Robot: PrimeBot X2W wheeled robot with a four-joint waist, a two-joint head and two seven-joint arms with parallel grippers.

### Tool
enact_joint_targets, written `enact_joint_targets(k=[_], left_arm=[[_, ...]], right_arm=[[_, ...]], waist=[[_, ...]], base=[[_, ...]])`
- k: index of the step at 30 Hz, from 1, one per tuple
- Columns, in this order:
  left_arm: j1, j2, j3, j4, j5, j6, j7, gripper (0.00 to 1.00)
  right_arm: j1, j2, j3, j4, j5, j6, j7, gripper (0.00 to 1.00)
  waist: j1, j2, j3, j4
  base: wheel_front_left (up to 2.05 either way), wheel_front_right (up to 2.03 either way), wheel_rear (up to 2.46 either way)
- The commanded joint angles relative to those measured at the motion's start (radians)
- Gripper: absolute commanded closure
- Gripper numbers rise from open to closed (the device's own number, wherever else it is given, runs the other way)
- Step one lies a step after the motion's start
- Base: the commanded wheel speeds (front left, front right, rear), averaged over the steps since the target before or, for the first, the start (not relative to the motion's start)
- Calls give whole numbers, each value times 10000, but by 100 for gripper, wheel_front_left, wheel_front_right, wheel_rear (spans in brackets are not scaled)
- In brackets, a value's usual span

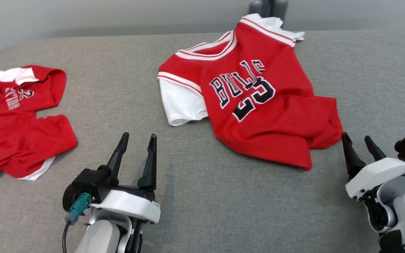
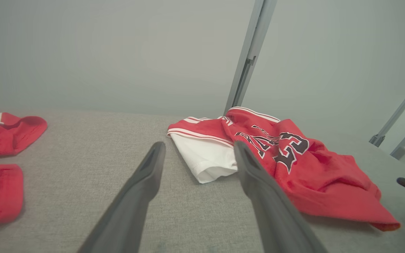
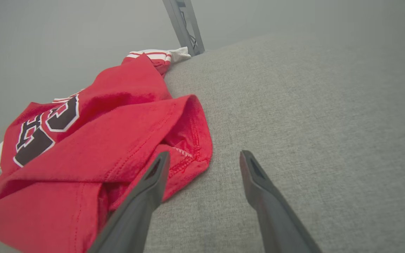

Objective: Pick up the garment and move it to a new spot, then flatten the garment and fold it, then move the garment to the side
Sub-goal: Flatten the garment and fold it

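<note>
Left end effector (image 1: 139, 135) and right end effector (image 1: 356, 136) hanging released, jersey (image 1: 258, 119) lying diagonally, collar (image 1: 207, 49) pointing far-left, second shirt (image 1: 12, 137) lying left

Left gripper (image 1: 139, 135), white-cased with two long dark fingers: spread apart, empty, pointed up the head view | Right gripper (image 1: 356, 136), same build: fingers spread, empty, leaned slightly left
</note>
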Motion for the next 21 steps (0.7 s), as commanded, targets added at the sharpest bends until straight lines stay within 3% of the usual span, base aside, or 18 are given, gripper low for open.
enact_joint_targets(k=[1, 8, 9, 10, 21], left_arm=[[-195, 39, -2, 1, -34, -5, -30, 0], [-321, 41, -104, -4, -113, 64, -30, 0], [-320, 39, -111, -7, -116, 78, -30, 0], [-317, 39, -140, -19, -148, 113, -30, 0], [-388, 39, -302, -5, -278, 176, -30, 0]], right_arm=[[-139, -95, 42, 134, 52, -3, -24, 0], [-685, -197, 218, 1189, 157, -3, -274, 0], [-726, -197, 264, 1331, 222, -3, -218, 23], [-832, -336, 572, 1665, 198, -3, -96, 100], [-2146, -2069, 165, 2055, -978, -5, -1126, 100]], waist=[[0, 0, 169, 234], [0, 0, 388, 691], [0, 0, 405, 733], [0, 0, 457, 820], [0, 0, 535, 880]], base=[[0, 0, 0], [0, 0, 0], [0, 0, 0], [0, 0, 0], [0, 0, 0]])
